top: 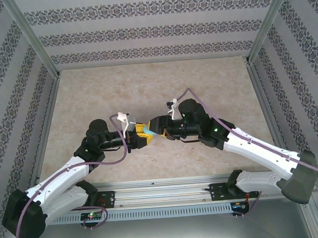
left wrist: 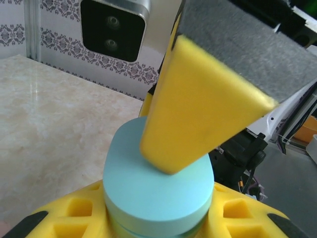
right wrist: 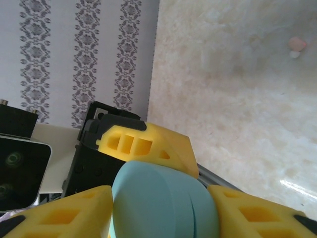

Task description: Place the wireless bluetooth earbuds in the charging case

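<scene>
A light blue oval charging case (top: 152,131) hangs above the table's middle, its lid down, held from one side. My left gripper (top: 142,134) is shut on the case (left wrist: 158,193); its yellow fingers (left wrist: 74,218) clamp the rim. My right gripper (top: 158,127) is closing on the same case (right wrist: 163,203), one pad by each flat face. Its yellow finger (left wrist: 198,109) lies across the lid in the left wrist view. The left gripper's finger (right wrist: 143,144) shows behind the case in the right wrist view. One small pink earbud (right wrist: 297,43) lies on the table far off. The other earbuds are out of view.
The marble-patterned table (top: 146,93) is fenced by patterned walls (top: 153,27) at the back and sides. A metal rail (top: 169,196) runs along the near edge, under both arm bases. A tiny white speck (right wrist: 295,54) sits beside the pink earbud.
</scene>
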